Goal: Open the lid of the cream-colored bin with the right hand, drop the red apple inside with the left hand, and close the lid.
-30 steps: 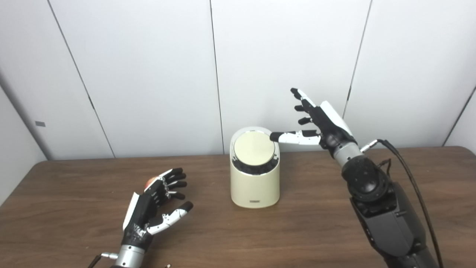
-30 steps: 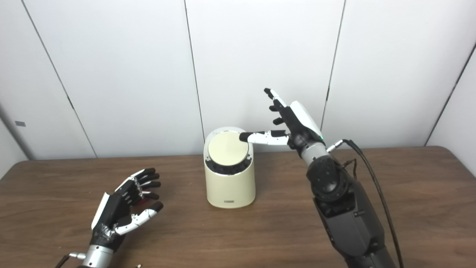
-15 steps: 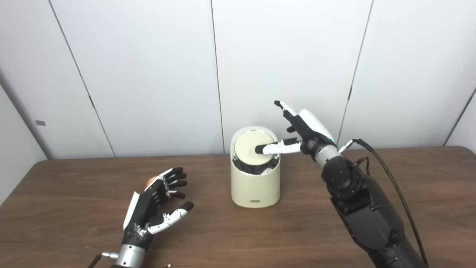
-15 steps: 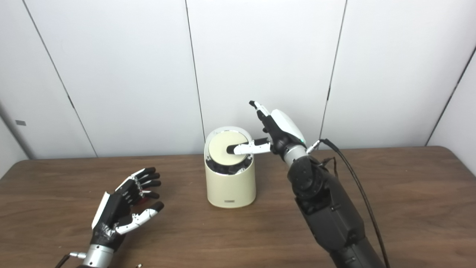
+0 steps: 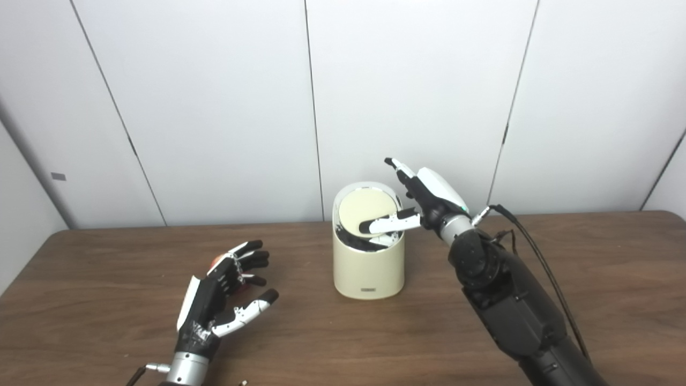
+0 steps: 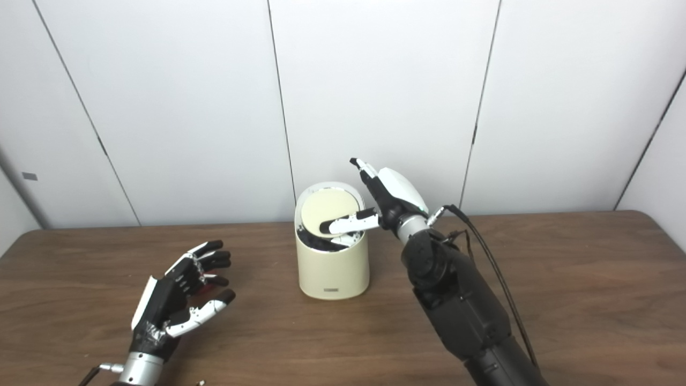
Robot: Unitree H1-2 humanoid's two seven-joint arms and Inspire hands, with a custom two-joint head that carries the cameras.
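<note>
The cream-colored bin (image 5: 367, 268) stands upright at the middle of the wooden table (image 5: 343, 332). Its round lid (image 5: 366, 212) is still shut, with a dark band at the front. My right hand (image 5: 423, 201) is open at the bin's right rim, its thumb pressing down on the lid's near part while the fingers point up beside the rim. My left hand (image 5: 222, 292) rests open at the front left, palm facing right. The red apple (image 5: 216, 261) peeks out just behind its fingertips, mostly hidden.
White wall panels rise right behind the table's far edge. A black cable (image 5: 536, 252) loops off my right forearm. A small metal piece (image 5: 241, 383) lies at the table's near edge beside my left wrist.
My right hand dropped and shifted left, its thumb sliding from the lid's right rim onto the lid. The left hand stayed put.
</note>
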